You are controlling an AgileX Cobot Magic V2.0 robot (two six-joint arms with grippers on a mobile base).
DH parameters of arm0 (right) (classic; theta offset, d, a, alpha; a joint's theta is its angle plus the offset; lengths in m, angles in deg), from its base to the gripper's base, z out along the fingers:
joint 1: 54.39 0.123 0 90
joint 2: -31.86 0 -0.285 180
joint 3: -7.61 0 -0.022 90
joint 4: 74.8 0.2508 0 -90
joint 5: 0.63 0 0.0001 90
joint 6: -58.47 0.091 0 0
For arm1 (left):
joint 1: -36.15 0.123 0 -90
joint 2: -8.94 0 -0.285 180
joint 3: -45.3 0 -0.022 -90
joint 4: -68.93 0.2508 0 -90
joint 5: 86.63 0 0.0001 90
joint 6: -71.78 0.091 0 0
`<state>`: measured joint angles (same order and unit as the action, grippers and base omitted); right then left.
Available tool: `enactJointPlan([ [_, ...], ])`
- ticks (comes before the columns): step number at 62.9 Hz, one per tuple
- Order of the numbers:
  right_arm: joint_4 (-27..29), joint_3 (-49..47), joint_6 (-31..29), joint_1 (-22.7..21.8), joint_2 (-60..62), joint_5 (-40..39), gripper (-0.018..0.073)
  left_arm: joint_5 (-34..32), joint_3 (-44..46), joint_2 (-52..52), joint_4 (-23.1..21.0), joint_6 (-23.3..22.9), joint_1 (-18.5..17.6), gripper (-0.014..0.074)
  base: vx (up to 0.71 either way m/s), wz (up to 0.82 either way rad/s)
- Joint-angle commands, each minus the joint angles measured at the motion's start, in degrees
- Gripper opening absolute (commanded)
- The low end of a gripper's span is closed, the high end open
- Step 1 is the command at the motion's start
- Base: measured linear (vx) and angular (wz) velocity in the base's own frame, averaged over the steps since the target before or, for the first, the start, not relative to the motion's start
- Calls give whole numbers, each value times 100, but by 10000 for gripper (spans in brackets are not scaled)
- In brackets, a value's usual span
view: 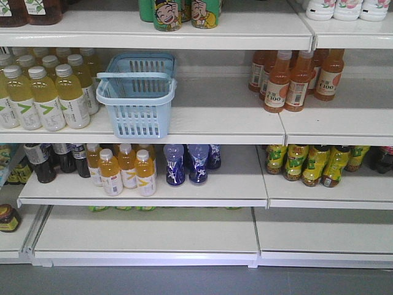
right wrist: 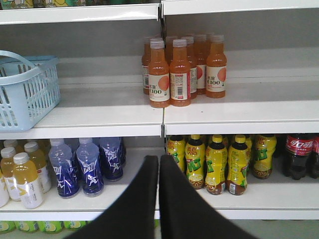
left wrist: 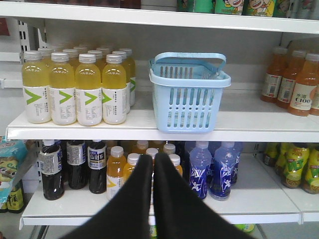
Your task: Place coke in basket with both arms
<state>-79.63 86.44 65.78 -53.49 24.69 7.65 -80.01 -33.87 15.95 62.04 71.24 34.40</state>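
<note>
Two black robot arms face a supermarket shelf with the job not yet begun: the light blue basket [view: 138,120] stands upright and empty on the middle shelf [view: 215,117], its narrow end to the aisle and its long axis running back toward the wall, with a handle raised above its rim. The left gripper [left wrist: 153,157] hangs below and a little left of the basket [left wrist: 187,107], jaws clenched together on nothing. The right gripper [right wrist: 159,158] is likewise closed and empty, with the basket [right wrist: 22,102] up and well off to its left. The coke can be made out in two views. It is a pair of dark cola bottles [right wrist: 298,154] with red label bands at the far right end of the lower shelf, seen best from the right wrist. The coke lies right of both grippers and the right arm is the closer. Either arm's jaws would have to open before any grasp.
</note>
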Motion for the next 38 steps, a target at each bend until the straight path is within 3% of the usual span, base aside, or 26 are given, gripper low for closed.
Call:
enactJointPlan([
  [1,-54,58,-53,-26,101,-440,-5,-430,7,-76,-71,-49,-12,-8,6,0],
  [38,-54,58,-53,-26,101,-440,-5,-430,7,-76,-71,-49,-12,-8,5,0],
])
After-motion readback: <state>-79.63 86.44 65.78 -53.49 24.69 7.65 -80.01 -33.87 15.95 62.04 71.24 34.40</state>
